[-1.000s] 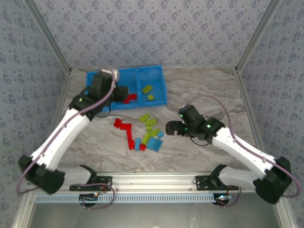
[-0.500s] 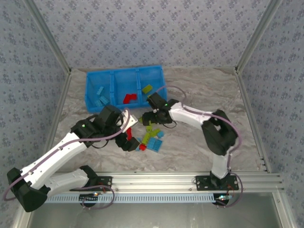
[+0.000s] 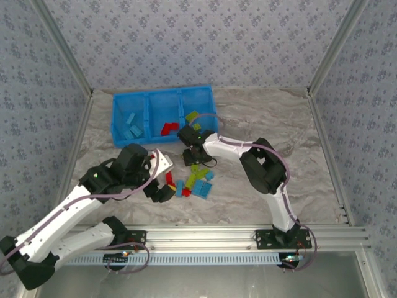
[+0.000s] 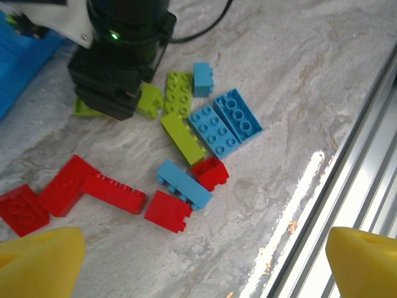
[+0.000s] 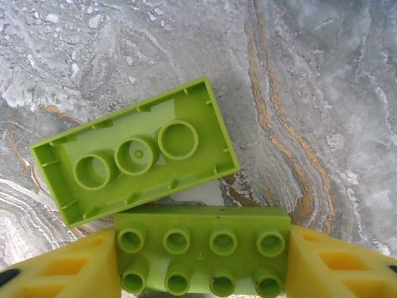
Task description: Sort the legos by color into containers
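Fingers (image 5: 74, 267) of my right gripper (image 5: 201, 261) press on both ends of a lime green lego (image 5: 201, 248) lying studs up on the table. Just beyond it lies a second lime lego (image 5: 133, 158), hollow side up. From above, the right gripper (image 3: 193, 149) is at the far side of the loose pile of legos (image 3: 193, 181). My left gripper (image 4: 198, 267) hangs open above the pile's near side with nothing between its fingers. A red lego (image 4: 167, 211) and a light blue lego (image 4: 185, 184) lie just ahead of it.
The blue tray (image 3: 115, 118) stands at the back left: light blue bricks (image 3: 131, 124) in its left compartment, red (image 3: 169, 128) in the middle, lime (image 3: 192, 116) in the right. A metal rail (image 3: 205, 236) runs along the near table edge.
The left arm came back from over the tray to the pile's near side and its jaws opened. The right gripper swung in from the right and closed on a lime lego.
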Controlling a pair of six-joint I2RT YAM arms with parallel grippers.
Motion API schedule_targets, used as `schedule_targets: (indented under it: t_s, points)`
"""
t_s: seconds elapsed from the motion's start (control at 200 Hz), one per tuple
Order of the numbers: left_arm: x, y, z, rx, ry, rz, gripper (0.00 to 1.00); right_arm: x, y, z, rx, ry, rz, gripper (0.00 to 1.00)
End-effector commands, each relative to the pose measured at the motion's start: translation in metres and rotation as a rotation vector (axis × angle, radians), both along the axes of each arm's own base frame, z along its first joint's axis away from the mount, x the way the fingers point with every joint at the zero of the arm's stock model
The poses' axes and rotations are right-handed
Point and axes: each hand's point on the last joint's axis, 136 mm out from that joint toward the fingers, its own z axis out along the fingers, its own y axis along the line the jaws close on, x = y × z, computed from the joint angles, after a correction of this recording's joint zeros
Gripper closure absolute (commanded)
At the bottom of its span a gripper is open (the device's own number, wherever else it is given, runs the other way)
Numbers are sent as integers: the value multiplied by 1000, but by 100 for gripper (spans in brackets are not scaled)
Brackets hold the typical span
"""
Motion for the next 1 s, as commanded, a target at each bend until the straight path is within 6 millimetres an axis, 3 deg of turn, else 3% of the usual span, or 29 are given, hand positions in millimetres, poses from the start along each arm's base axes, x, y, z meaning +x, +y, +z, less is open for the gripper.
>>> schedule_targets:
  t_s: [0.0, 0.085, 0.2, 0.3, 0.4, 0.53, 0.74, 0.795, 0.864, 0.994]
  points:
    - [6, 5, 3, 3, -55, 17, 1, -13, -12, -11, -30, 55, -22, 45]
    - [6, 5, 7, -8, -65, 18, 1, -10, -15, 13, 2, 13, -32, 46]
    - [6, 7, 13, -29, -94, 20, 1, -3, -21, 69, 68, -114, -31, 46]
    - [9, 12, 18, -50, -123, 43, 1, 11, -15, 119, 132, -264, 18, 46]
    - [14, 17, 20, -59, -132, 76, 1, 40, -18, 144, 93, -383, 38, 46]
    - [18, 20, 18, -54, -125, 100, 1, 94, -24, 148, 66, -434, 14, 46]
    - [22, 24, 14, -19, -121, 119, 1, 155, 4, 131, 122, -380, 58, 40]
    - [22, 25, 13, -15, -117, 122, 1, 161, 3, 124, 91, -353, 52, 34]
    - [23, 26, 13, -13, -118, 127, 1, 167, 2, 132, 59, -355, 33, 23]
    - [26, 28, 10, 4, -118, 142, 1, 164, -1, 153, 63, -380, 25, 19]
